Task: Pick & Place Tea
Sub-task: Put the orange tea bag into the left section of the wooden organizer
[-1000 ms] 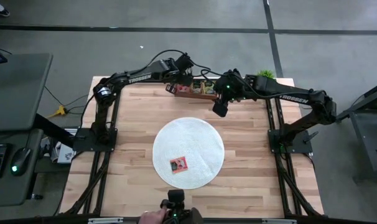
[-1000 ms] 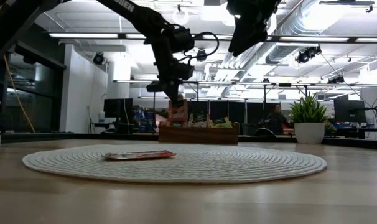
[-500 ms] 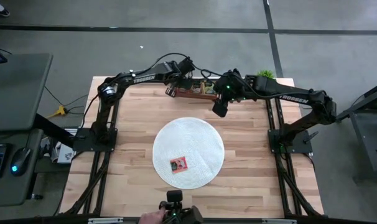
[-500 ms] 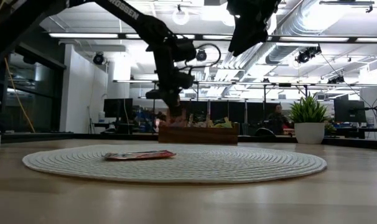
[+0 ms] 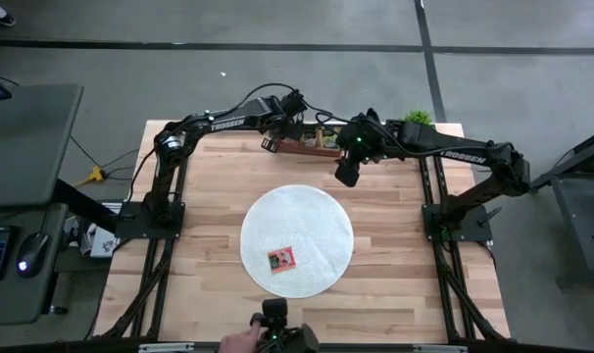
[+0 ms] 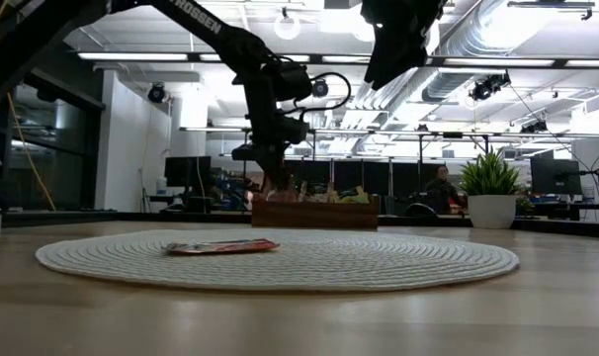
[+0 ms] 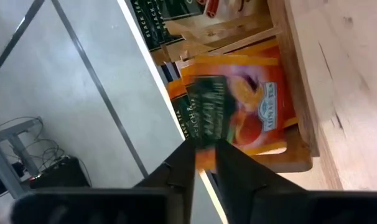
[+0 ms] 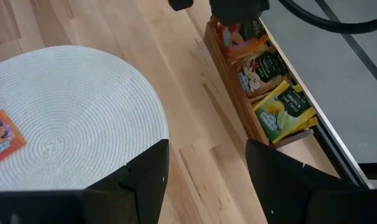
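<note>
Tea packet (image 7: 238,102) — orange, standing in the end slot of the wooden tray (image 5: 302,145) — is now within reach of the left gripper (image 7: 204,149), which has dropped into the tray, seemingly for a lift. Right gripper (image 5: 346,175) hovers nearby, fingers spread. Another packet (image 5: 281,260) lies on the mat (image 5: 317,221).

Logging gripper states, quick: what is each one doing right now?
Left gripper: opening beside an orange tea packet in the tray.
Right gripper: open, holding nothing, above the table.
</note>
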Motion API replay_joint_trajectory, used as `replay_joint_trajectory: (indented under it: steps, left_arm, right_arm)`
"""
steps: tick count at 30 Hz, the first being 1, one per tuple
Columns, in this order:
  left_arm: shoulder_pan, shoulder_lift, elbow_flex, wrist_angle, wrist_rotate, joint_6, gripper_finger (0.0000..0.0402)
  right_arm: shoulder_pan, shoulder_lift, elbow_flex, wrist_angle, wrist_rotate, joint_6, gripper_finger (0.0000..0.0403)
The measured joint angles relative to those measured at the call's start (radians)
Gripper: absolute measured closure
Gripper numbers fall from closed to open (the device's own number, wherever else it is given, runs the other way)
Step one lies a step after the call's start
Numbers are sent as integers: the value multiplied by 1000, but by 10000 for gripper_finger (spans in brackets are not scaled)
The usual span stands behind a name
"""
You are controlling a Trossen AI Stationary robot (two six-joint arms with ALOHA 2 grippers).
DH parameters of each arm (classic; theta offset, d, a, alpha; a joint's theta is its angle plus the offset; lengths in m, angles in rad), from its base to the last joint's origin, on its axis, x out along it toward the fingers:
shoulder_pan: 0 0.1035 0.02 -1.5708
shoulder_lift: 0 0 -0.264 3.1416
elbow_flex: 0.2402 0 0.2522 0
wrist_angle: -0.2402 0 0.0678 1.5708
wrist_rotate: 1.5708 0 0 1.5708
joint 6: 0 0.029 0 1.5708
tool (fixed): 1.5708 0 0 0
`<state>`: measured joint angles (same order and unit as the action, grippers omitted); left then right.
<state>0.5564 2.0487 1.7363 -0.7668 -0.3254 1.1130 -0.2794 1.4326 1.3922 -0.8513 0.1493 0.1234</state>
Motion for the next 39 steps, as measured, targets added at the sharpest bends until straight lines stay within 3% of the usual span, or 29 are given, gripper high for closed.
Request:
replay_joint_trajectory:
  steps: [5,10,15,21,24,28,33,39]
  left_arm:
    - [0,0,0,-7,-25,-15,304]
    - [0,-26,0,-20,-33,-50,289]
    - [0,-104,-1,-34,49,-158,289]
    - [0,-245,-5,-154,206,-396,289]
    - [-10,-310,-39,-170,221,-498,289]
    - [-42,-421,-168,-178,215,-635,289]
    - [-141,-614,-454,-104,190,-899,289]
    - [-407,-816,-769,127,135,-1345,289]
  right_arm:
    - [0,0,0,-8,-6,0,194]
    - [0,0,0,-12,-10,-18,194]
    - [0,0,0,-12,-60,-65,194]
    - [0,0,0,10,-143,-159,194]
    - [0,1,0,23,-173,-210,194]
    - [0,1,0,35,-249,-272,194]
    - [3,12,-22,77,-349,-345,194]
    - [34,14,-226,330,-517,-334,194]
